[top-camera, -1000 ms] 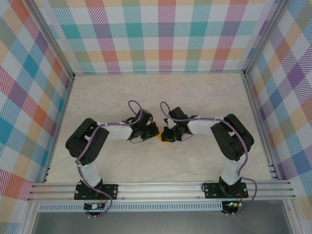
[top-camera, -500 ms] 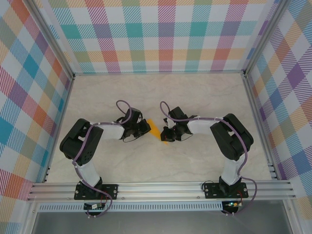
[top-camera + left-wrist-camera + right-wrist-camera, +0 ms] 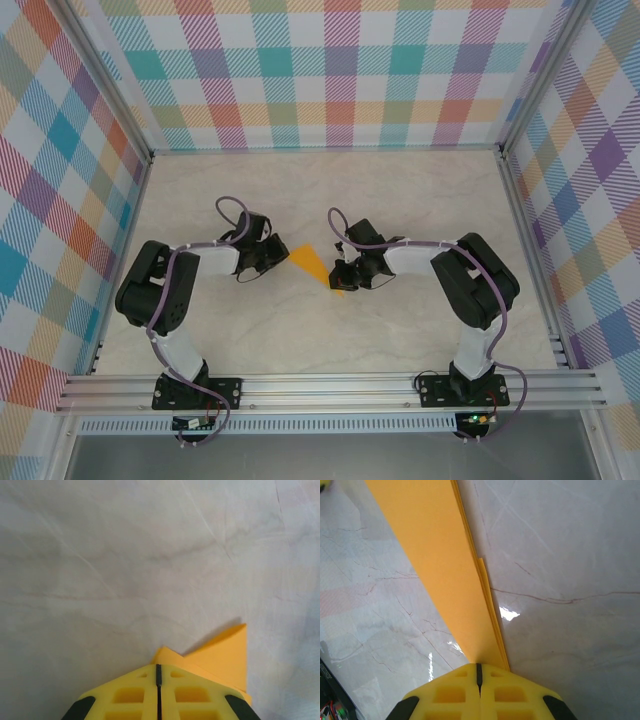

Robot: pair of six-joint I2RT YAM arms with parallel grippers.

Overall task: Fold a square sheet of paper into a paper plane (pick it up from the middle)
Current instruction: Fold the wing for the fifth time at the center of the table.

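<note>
The orange-yellow paper plane [image 3: 311, 263] lies on the marble table [image 3: 420, 200] as a narrow folded wedge between my two grippers. Its wide end points toward the left gripper [image 3: 279, 254] and its tip toward the right gripper [image 3: 341, 279]. In the left wrist view the left gripper [image 3: 158, 666] is shut, its tips resting over the edge of the paper plane [image 3: 225, 652], where one flap stands up slightly. In the right wrist view the right gripper [image 3: 478, 665] is shut and sits on the narrow end of the paper plane [image 3: 445, 570]. Nothing shows between either pair of jaws.
Plaid walls [image 3: 320, 70] close in the back and both sides. An aluminium rail [image 3: 330, 385] carrying both arm bases runs along the near edge. Bare marble lies behind and in front of the arms.
My left gripper has slid left along the paper, from its middle to its wide end, uncovering more of the orange wedge. The right gripper has stayed put on the tip.
</note>
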